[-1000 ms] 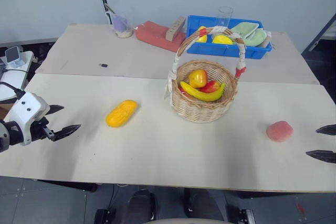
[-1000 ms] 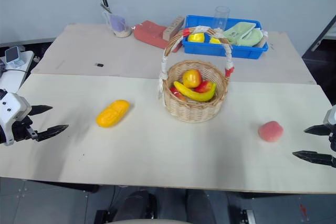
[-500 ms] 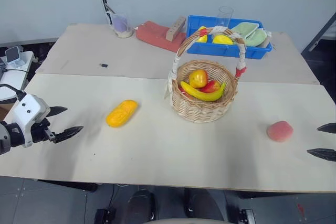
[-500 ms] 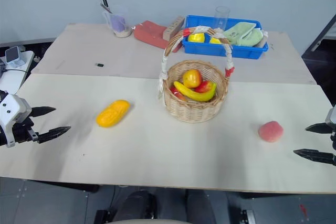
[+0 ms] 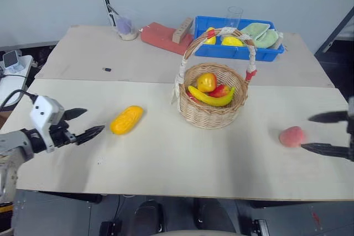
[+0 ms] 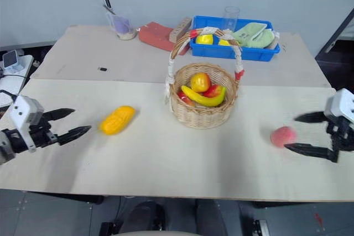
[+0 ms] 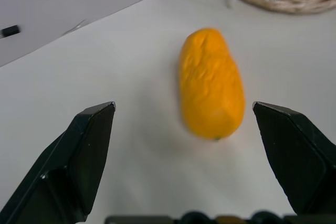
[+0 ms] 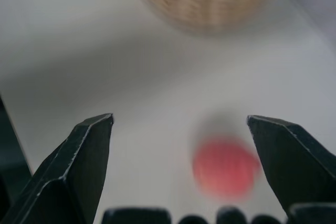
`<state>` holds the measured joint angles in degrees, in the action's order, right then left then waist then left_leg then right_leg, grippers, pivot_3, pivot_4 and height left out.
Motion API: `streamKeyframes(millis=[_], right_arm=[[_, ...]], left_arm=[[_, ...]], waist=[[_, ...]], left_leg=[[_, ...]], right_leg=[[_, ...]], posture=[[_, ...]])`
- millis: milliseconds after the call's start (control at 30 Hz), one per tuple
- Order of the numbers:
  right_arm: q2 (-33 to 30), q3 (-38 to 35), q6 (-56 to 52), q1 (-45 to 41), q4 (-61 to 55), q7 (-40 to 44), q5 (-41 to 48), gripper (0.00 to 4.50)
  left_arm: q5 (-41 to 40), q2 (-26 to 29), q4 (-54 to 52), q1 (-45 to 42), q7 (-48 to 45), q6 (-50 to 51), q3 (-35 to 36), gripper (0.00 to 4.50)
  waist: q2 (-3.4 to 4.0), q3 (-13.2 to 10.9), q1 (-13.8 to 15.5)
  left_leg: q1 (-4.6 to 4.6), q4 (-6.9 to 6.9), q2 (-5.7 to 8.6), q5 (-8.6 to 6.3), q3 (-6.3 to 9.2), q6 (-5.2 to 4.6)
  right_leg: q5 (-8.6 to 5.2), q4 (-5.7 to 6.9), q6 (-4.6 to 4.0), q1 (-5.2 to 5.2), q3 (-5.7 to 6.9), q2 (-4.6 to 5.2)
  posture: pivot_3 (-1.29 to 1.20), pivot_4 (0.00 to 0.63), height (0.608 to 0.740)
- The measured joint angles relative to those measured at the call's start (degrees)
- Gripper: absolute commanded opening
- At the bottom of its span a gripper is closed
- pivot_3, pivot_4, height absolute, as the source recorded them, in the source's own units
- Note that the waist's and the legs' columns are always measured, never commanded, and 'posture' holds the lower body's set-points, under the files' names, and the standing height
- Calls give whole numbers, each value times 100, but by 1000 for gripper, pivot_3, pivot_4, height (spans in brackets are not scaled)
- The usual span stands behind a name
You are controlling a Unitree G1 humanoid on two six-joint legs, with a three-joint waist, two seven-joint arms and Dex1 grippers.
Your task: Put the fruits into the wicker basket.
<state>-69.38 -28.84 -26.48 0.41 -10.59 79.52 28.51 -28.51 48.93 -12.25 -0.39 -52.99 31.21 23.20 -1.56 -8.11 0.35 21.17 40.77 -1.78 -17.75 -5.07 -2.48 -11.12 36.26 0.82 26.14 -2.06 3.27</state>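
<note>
Mango-like fruit [image 5: 127, 120]: on table left of wicker basket [image 5: 213, 103], framed by wide-open left gripper [image 5: 88, 123] lined up to grasp. Peach [image 5: 291, 136]: on table right of basket, just beside wide-open right gripper [image 5: 315, 132]; both unheld

Two fruits lie loose on the pale wooden table [image 5: 166, 158]: one elongated yellow-orange bumpy fruit [image 5: 126, 120] to the left of the round tan wicker basket [image 5: 212, 109], and one round pink-red peach [image 5: 291, 136] to its right. There is one such basket, with one arched handle, and it holds four fruits that can be made out: one yellow-red apple [image 5: 207, 82], one yellow banana [image 5: 211, 98] and two red fruits [image 5: 222, 90] partly hidden. Behind the basket stands one blue plastic bin [image 5: 240, 51] with two yellow fruits [image 5: 232, 41], one clear glass [image 5: 234, 17] and two pale green cloths [image 5: 261, 33]. Two grippers are in sight, each with two black fingers spread apart: the left gripper [image 5: 84, 124] and the right gripper [image 5: 326, 133].
</note>
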Motion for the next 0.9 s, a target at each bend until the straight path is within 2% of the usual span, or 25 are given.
streamKeyframes(millis=[167,333,467,867,900], right_arm=[[211,549,-930,-1020,-1008,-497,1095,4487],[273,1066,-1252,-1615,-1390,-756,1491,4487],[291,1265,-1273,-1707,-1410,-776,1504,4487],[337,1271,-1273,-1700,-1514,-855,1527,4487],[337,1264,-1273,-1677,-1524,-860,1542,4497]], left_arm=[[23,-395,-297,-246,724,545,-475,4500],[260,-642,-273,-546,1131,621,-1035,4500],[385,-721,-125,-736,1210,621,-1283,4500],[1021,-1095,814,-1372,1543,611,-2018,4500],[1052,-1094,854,-1398,1535,606,-2033,4240]], waist=[[-1,0,32],[-2,0,48],[-3,0,33],[-4,0,30],[-4,0,31]], left_leg=[[1,1,6,0,5,0],[4,5,10,0,7,0],[4,4,9,0,6,0],[6,4,8,0,8,-1],[6,4,8,0,9,0]], right_leg=[[2,-4,-2,-3,0,3],[4,-8,-2,-6,1,7],[4,-7,-3,-4,1,6],[5,-6,-3,-4,2,4],[5,-6,-3,-4,2,4]], posture=[[0,150,692],[0,150,692],[0,150,692],[0,150,692],[0,150,692]])
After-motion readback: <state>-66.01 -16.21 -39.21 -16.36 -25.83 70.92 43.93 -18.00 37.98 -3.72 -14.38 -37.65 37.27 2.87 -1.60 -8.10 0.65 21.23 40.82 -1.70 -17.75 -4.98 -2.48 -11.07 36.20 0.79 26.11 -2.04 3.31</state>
